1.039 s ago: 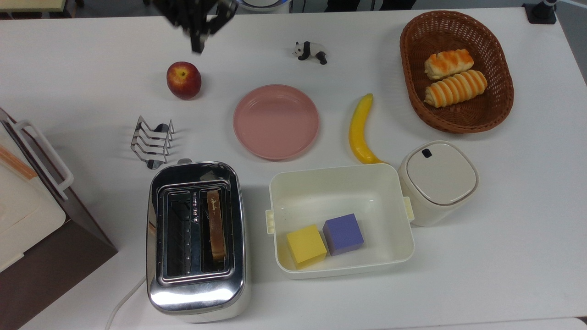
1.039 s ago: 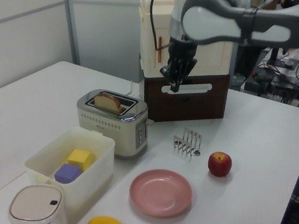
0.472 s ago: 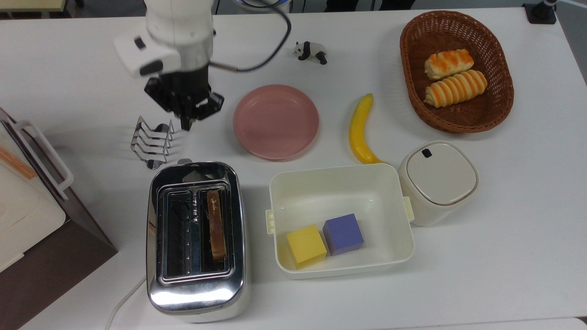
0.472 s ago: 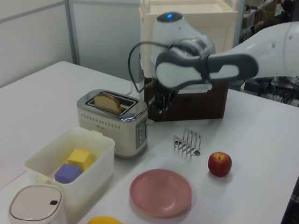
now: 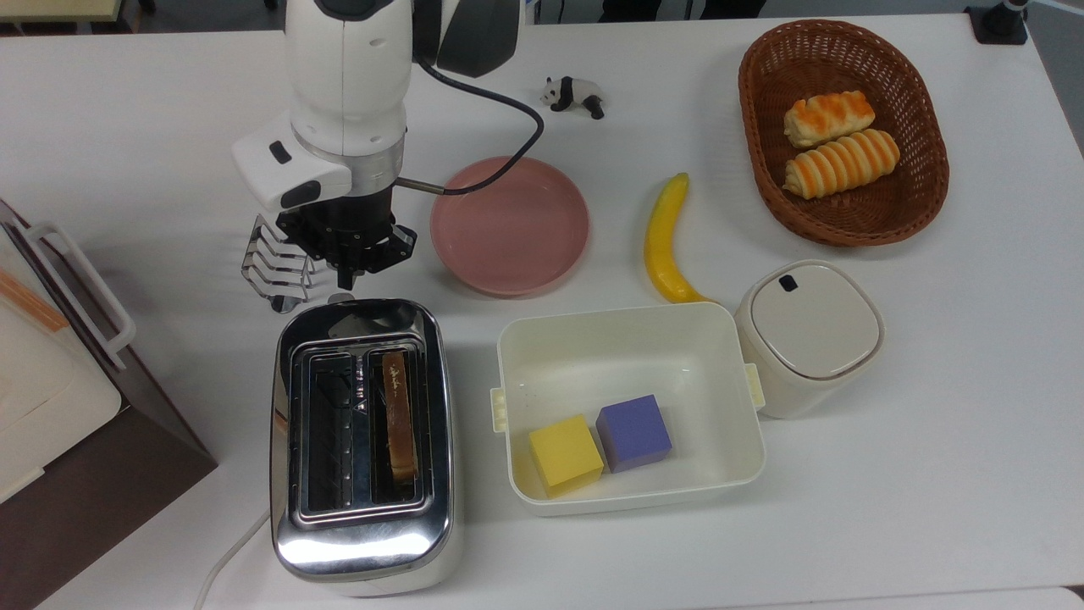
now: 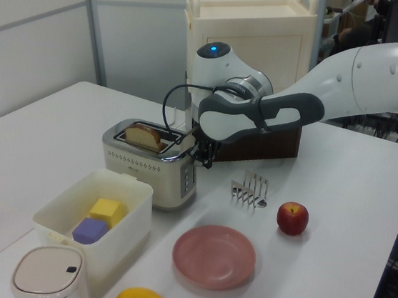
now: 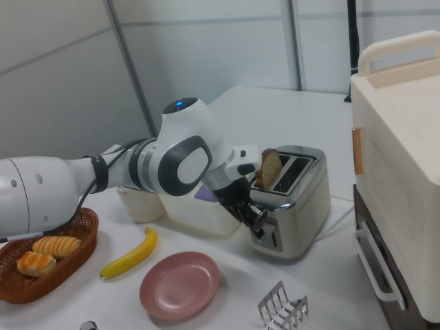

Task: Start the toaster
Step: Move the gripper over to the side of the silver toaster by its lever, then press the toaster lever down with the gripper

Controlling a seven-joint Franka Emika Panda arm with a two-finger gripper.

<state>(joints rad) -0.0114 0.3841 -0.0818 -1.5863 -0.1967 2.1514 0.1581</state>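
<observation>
The toaster (image 5: 362, 440) stands on the white table (image 5: 931, 474), with one slice of bread (image 5: 399, 415) standing high in one slot, so the lever (image 5: 340, 298) at its end has not yet been pushed down. Earlier the gripper (image 5: 349, 273) was far off at the table's back edge, beyond the apple; half a second ago it was beside the wire rack (image 5: 275, 269). It now hangs just above the lever end of the toaster, tips pointing down, and the arm covers the apple in the top view. In the left view the gripper (image 6: 202, 156) sits tight against the toaster's upper end corner, over the lever side. The fingers look pressed close together, forming one narrow tip, which suits pushing rather than grasping. The approach appears nearly finished. What remains, in my judgement, is a short descent onto the lever and a firm downward press until it latches. The pink plate (image 5: 509, 224) beside the toaster and the rack lie near the gripper but apart from it.
</observation>
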